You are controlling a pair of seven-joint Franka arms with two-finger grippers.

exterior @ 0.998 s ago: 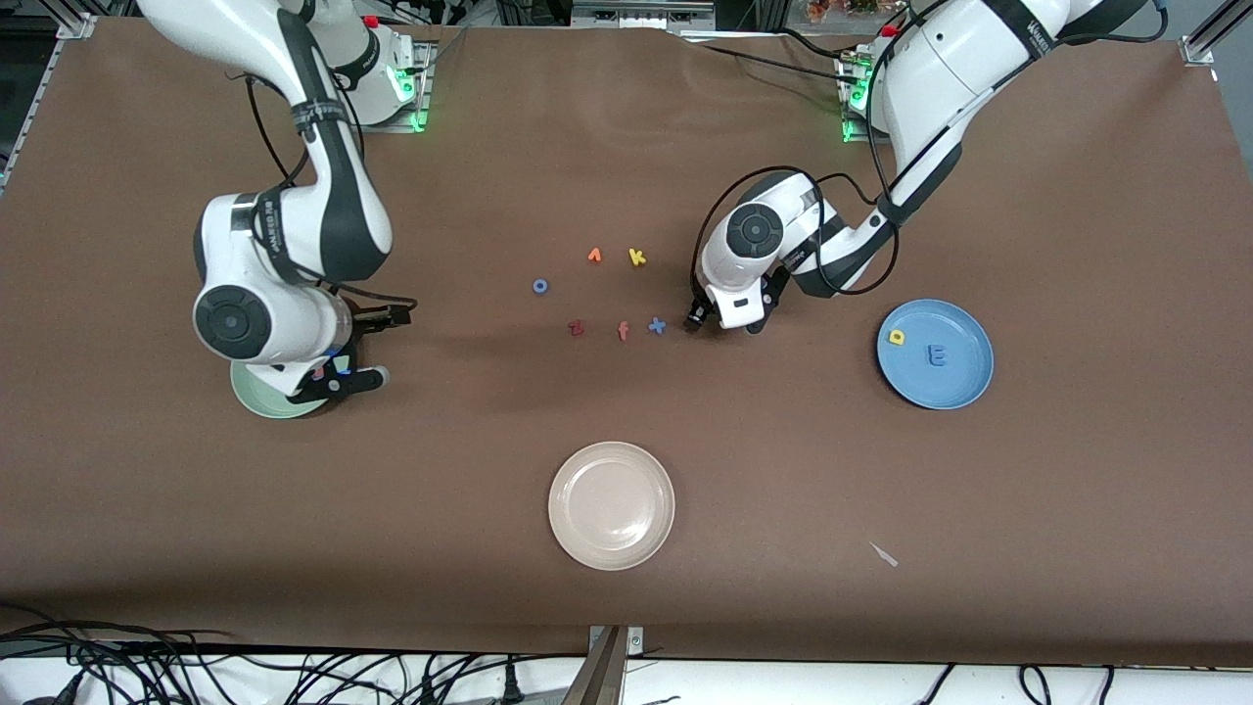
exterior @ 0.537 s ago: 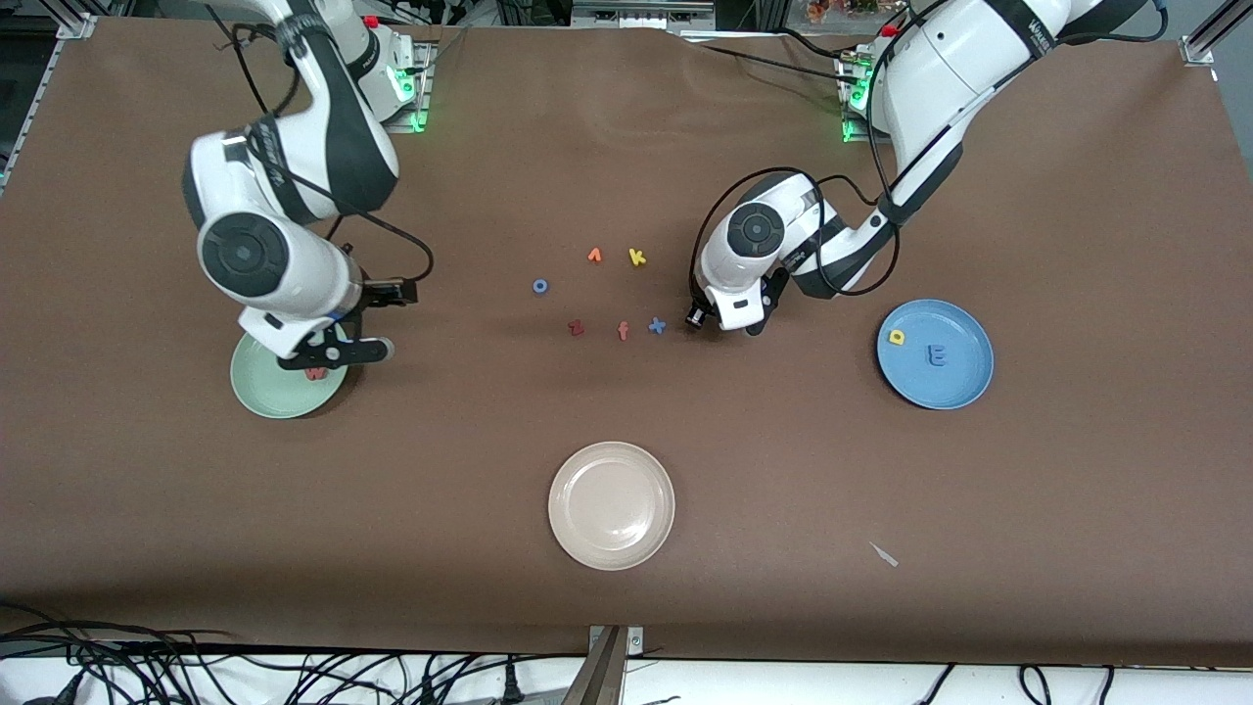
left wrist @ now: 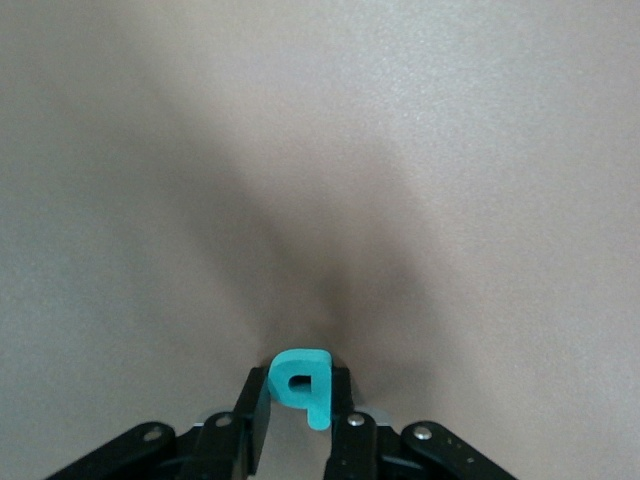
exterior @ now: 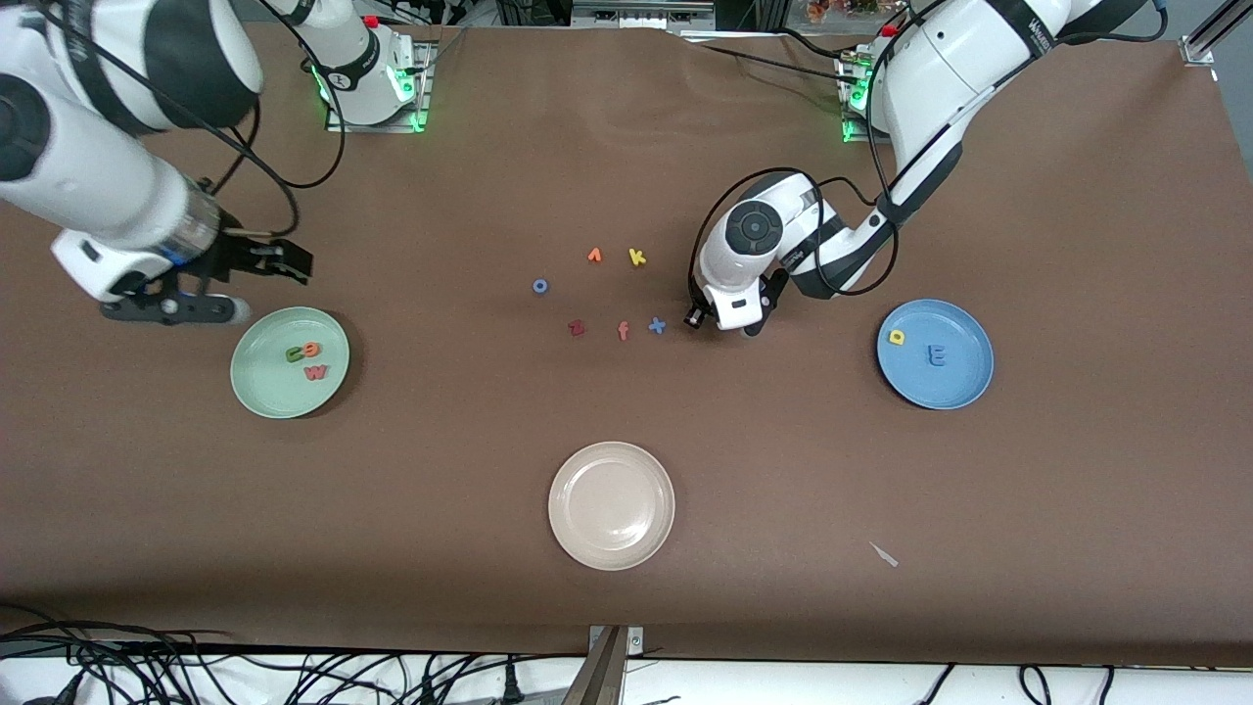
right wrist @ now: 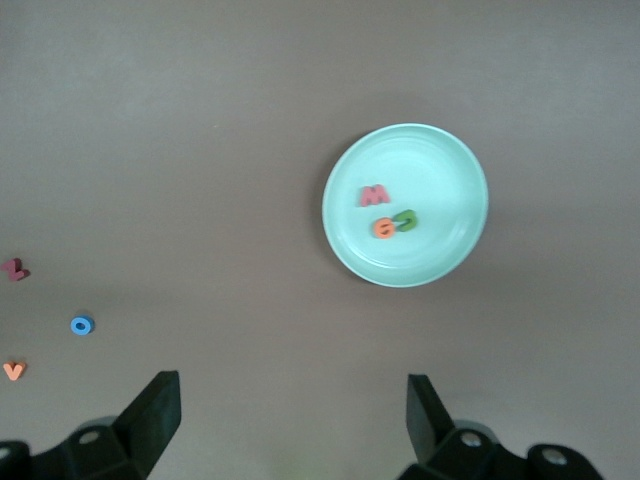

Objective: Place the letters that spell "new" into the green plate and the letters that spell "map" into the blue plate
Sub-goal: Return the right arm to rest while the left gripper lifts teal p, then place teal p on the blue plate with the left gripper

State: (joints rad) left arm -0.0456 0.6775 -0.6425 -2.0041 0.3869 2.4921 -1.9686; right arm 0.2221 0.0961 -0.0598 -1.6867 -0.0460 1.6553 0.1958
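Observation:
The pale green plate (exterior: 264, 387) (right wrist: 440, 170) holds the olive n (exterior: 294, 353) (right wrist: 405, 220), the orange e (exterior: 310, 348) (right wrist: 383, 228) and the pinkish-red w (exterior: 315, 372) (right wrist: 374, 195). My right gripper (exterior: 220, 284) (right wrist: 288, 385) hangs open and empty, high over the table beside that plate. On the blue plate (exterior: 954, 387) lie the yellow a (exterior: 897, 337) and the blue m (exterior: 937, 355). Low at the table beside the blue x (exterior: 657, 326), my left gripper (exterior: 729, 323) (left wrist: 298, 388) is shut on the teal p (left wrist: 298, 372). The p is hidden in the front view.
A cream plate (exterior: 612, 506) sits nearer the front camera at mid-table. Loose letters lie at the centre: a blue o (exterior: 540, 286), an orange one (exterior: 594, 256), a yellow k (exterior: 637, 257), a dark red z (exterior: 577, 328) and an orange-red f (exterior: 623, 331). A pale scrap (exterior: 884, 554) lies near the front edge.
My right arm has risen and swung off the green plate toward its end of the table, uncovering the letters there. The left gripper has closed on the teal p in place.

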